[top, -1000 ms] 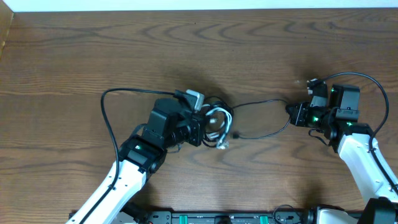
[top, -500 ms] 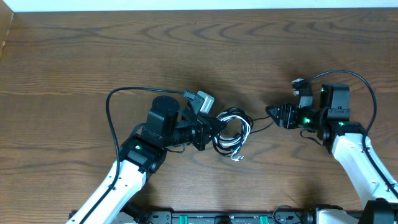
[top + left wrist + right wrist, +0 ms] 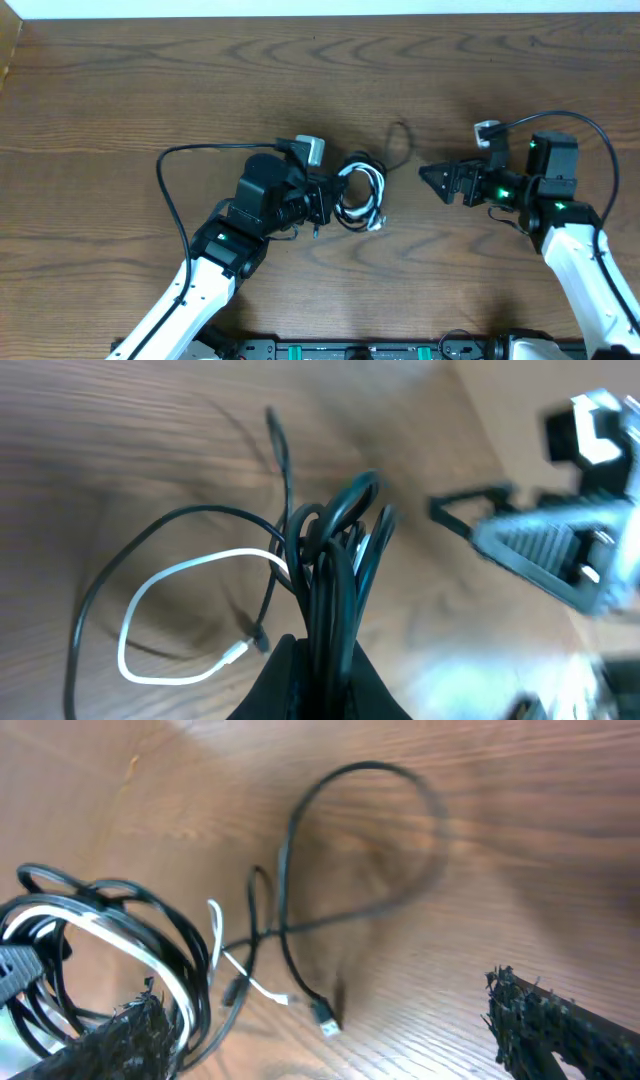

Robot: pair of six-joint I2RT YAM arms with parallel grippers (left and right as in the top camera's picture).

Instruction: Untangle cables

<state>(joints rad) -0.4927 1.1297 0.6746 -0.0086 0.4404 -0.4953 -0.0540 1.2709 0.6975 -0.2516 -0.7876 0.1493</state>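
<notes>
The left gripper was clenched on the cables, a bundle of black and white loops bunched right at its fingertips, and the bundle hung clear above the wooden table. From the left gripper's hold a white cord looped out to one side and ended in a small plug, and a thin black strand curled away beyond the bundle. The right gripper faced the left gripper from across the bundle, near but apart, its jaws spread wide and holding nothing.
</notes>
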